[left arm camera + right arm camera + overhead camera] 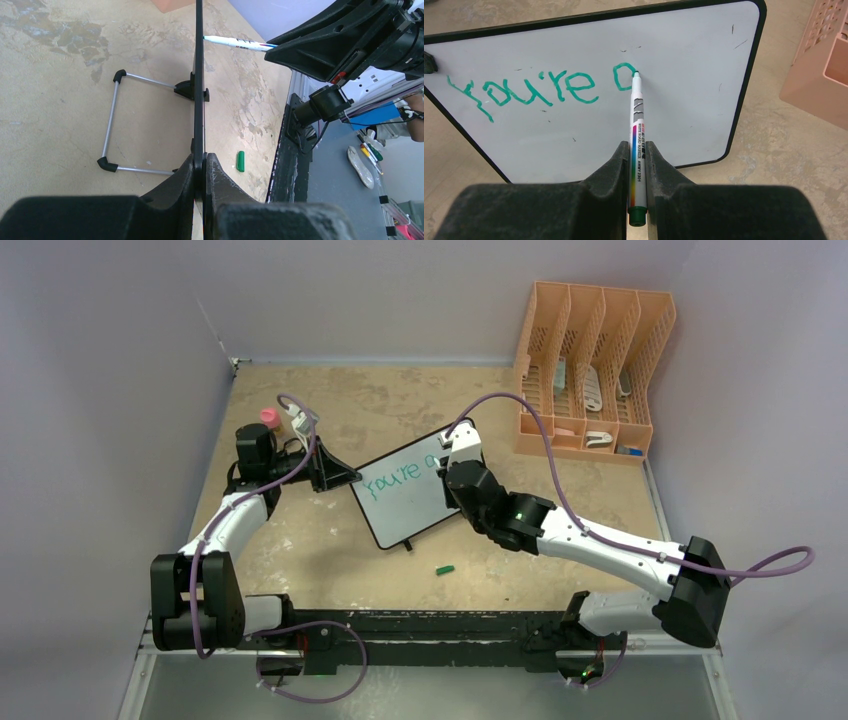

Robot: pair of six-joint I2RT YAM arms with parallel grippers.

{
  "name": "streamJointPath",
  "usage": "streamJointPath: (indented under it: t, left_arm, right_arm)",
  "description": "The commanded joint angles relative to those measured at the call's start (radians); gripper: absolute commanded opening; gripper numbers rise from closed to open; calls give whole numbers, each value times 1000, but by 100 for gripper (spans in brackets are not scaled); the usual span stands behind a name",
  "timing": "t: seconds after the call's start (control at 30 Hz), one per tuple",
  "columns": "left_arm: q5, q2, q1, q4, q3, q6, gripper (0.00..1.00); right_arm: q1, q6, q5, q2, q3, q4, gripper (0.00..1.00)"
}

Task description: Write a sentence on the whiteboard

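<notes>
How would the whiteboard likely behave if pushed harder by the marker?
The whiteboard is probably stiff: edge-on it looks thin but straight. It seems light and apt to tip or slide, with only a thin wire stand behind it, so the left gripper clamping its edge likely matters.

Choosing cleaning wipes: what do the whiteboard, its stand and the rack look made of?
Whiteboard: smooth white coated sheet, exact material unclear; thin black frame, probably plastic. Stand: slim silvery rods, likely metal, with black corner caps, seemingly plastic. Rack: matte peach-orange moulded plastic, judging by its lattice walls.
</notes>
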Motion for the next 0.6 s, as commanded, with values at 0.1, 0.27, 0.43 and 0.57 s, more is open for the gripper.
streamJointPath:
  t: [0.1, 0.27, 0.43, 0.57]
  left_arm:
    - [5, 2, -10, -11, 22, 45, 0]
    - [4, 2, -10, -13, 24, 45, 0]
    - [4, 2, -11, -13, 24, 46, 0]
    - [4, 2, -10, -13, 24, 46, 0]
  right_arm:
    - [-4, -7, 10, -5, 38, 28, 0]
    - [-4, 9, 0, -10, 28, 10, 0]
    - [-3, 18, -2, -15, 17, -8, 0]
    - [-4, 28, -4, -21, 10, -23, 0]
